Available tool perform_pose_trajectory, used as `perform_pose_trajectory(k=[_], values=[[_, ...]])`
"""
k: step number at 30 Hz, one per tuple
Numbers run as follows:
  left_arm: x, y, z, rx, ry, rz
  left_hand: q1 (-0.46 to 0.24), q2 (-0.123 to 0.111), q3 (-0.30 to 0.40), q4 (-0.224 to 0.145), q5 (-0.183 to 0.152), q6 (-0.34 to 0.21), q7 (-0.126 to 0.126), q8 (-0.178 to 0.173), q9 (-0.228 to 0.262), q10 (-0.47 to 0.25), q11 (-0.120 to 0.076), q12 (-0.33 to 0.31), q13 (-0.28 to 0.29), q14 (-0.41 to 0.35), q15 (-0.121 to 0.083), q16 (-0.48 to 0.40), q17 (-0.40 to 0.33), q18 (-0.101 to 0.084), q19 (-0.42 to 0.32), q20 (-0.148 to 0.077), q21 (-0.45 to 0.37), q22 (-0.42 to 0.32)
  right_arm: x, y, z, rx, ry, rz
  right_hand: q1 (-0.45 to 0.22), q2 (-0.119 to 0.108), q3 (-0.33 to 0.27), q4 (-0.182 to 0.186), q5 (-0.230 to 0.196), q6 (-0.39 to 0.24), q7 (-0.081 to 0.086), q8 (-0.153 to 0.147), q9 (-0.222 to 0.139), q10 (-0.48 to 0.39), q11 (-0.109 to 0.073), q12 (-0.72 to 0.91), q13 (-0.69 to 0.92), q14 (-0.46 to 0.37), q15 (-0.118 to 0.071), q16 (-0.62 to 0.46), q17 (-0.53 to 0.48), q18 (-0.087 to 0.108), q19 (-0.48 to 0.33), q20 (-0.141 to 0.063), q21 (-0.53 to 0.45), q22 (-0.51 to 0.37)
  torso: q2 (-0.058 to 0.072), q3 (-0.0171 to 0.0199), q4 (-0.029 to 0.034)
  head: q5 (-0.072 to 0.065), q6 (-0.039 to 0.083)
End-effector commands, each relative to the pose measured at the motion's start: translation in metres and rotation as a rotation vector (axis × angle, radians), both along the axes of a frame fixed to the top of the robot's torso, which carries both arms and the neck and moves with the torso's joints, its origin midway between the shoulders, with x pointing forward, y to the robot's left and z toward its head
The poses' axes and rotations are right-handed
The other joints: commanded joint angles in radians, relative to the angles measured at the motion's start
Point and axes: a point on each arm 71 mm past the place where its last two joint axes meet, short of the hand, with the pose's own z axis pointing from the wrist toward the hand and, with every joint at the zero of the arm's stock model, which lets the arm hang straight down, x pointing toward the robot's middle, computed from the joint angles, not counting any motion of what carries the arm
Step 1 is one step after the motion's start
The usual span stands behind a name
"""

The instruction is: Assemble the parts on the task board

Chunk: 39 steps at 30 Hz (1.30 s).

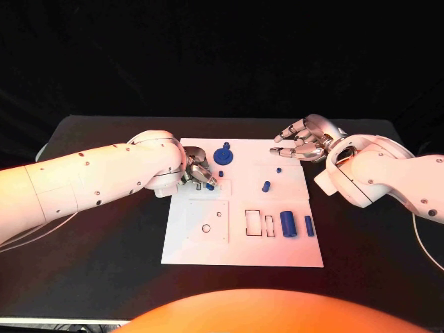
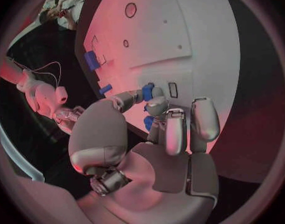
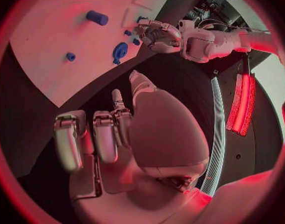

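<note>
The white task board [image 1: 244, 243] lies in the middle of the table. My left hand [image 1: 196, 173] is over the board's far left part and pinches a small blue part [image 2: 147, 90] between thumb and a finger, low over the plate. Another small blue piece [image 2: 148, 123] shows just under its fingers. My right hand [image 1: 302, 142] hovers at the board's far right corner, fingers loosely bent, with nothing in them. A round blue part [image 1: 223, 154] stands near the far edge, and a blue peg [image 1: 266, 186] stands mid-board.
A blue cylinder [image 1: 288, 224] and a thin blue bar [image 1: 309, 225] lie at the board's right side beside rectangular slots [image 1: 253, 223]. A small blue stud [image 1: 279, 168] sits near the right hand. A round hole [image 1: 206, 227] marks the near left panel. Black table [image 1: 112, 270] surrounds the board.
</note>
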Motion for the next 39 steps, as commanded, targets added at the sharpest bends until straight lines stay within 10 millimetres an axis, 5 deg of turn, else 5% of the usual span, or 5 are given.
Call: perform_pose_trajectory(k=[1, 39], values=[[-0.0035, 0.0003, -0.0067, 0.019, 0.04, -0.016, -0.005, 0.007, 0.004, -0.01, -0.003, 0.032, -0.03, -0.005, 0.01, 0.002, -0.003, 0.004, -0.002, 0.08, -0.009, 0.002, 0.161, -0.015, 0.004, -0.002, 0.002, 0.0, -0.0002, 0.0007, 0.0005, -0.006, -0.011, 0.011, -0.011, -0.001, 0.004, 0.0, -0.006, 0.004, 0.0, 0.005, -0.001, -0.009, -0.002, -0.006, 0.143, 0.1, -0.005, -0.001, 0.252, -0.007, 0.103, -0.004, 0.004, 0.263, 0.0, -0.0001, 0.0005, 0.0, 0.0], [-0.002, 0.002, -0.0077, 0.031, 0.051, -0.021, -0.069, 0.02, -0.136, 0.104, -0.005, 0.051, -0.028, -0.022, 0.012, -0.002, 0.0, 0.008, -0.008, 0.081, -0.006, 0.004, 0.163, -0.015, 0.003, 0.0, -0.002, 0.0, -0.0004, -0.0006, 0.0012, -0.003, -0.018, 0.002, -0.027, -0.002, 0.002, 0.001, -0.019, 0.002, -0.001, 0.008, -0.002, -0.015, -0.002, -0.014, 0.136, 0.097, -0.005, -0.006, 0.241, -0.004, 0.098, -0.005, -0.005, 0.258, 0.001, 0.0002, 0.0008, -0.006, -0.005]])
